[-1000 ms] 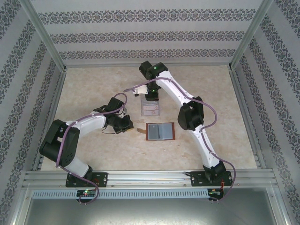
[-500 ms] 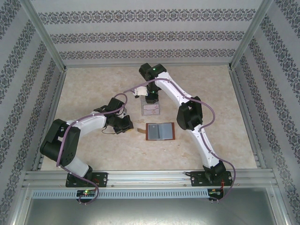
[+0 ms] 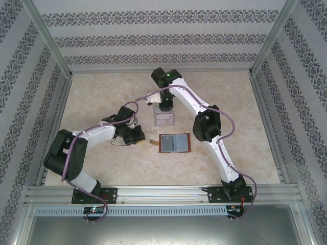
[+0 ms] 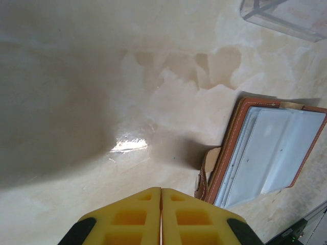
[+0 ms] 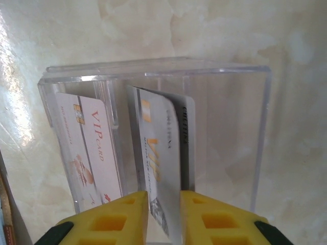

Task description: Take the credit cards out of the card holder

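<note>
A: Right hand (image 5: 163,195)?

B: The blocky yellow fingers are standing slightly spread, not pinching. One of the credit cards (image 5: 161,148) is standing on edge in the gap. It is thin and glossy, whitish with orange "VIP" lettering, and is leaning inside the clear tray (image 5: 258,132).

A: Any other card?

B: A second card (image 5: 89,148) with red "VIP CARD" print is leaning in the tray at 9 o'clock of the first. The tray is hard transparent plastic, square-cornered.

A: Left hand (image 4: 161,196)?

B: Its fingers are pressing together on nothing, hovering over the shiny marbled-beige table (image 4: 76,76).

A: Card holder?

B: The card holder (image 4: 265,148) is lying open and flat at 3 o'clock of the left hand. It is reddish-brown leather with pale stitching, and its smooth blue-grey pockets are facing up. A tan strap tab (image 4: 207,171) is sticking out toward that hand. In the top view it is sitting at 5 o'clock of the tray, near but apart.
</note>
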`<state>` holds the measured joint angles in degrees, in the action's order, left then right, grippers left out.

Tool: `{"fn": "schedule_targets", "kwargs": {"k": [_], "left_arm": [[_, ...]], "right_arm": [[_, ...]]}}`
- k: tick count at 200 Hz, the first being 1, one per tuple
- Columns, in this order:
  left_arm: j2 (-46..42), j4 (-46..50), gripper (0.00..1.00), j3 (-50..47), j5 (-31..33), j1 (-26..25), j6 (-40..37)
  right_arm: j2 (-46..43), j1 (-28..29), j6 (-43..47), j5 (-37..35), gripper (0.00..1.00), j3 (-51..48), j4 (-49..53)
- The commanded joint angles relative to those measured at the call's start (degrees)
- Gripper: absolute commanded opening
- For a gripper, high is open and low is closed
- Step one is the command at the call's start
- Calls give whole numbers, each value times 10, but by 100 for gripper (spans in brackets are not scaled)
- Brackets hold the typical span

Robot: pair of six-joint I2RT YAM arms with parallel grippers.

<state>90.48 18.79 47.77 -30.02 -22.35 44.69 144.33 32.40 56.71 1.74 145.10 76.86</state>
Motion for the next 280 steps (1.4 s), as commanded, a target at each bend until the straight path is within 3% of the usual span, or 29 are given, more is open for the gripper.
{"fn": "schedule_targets", "kwargs": {"k": [1, 29, 66, 137, 156, 200, 216, 280], "left_arm": [[10, -5, 8, 12, -12, 7, -7], [16, -9, 8, 19, -19, 7, -8], [32, -10, 8, 34, -27, 6, -13], [58, -11, 8, 68, -29, 6, -16], [65, -11, 9, 76, -29, 5, -15], [85, -7, 9, 103, -28, -5, -19], [89, -4, 9, 111, -27, -9, -18], [93, 58, 10, 170, 8, -46, -44]], "right_arm": [[-52, 2, -15, -19, 25, -8, -6], [-83, 4, -65, -37, 25, -40, -36], [-134, -1, -237, 32, 20, -106, -83], [-311, -10, -568, 66, 13, -387, -299], [-341, -23, -683, 89, 11, -429, -319], [-406, -30, -841, 133, 11, -549, -385], [-428, -32, -878, 172, 12, -594, -424], [-471, -30, -944, 212, 15, -692, -474]]}}
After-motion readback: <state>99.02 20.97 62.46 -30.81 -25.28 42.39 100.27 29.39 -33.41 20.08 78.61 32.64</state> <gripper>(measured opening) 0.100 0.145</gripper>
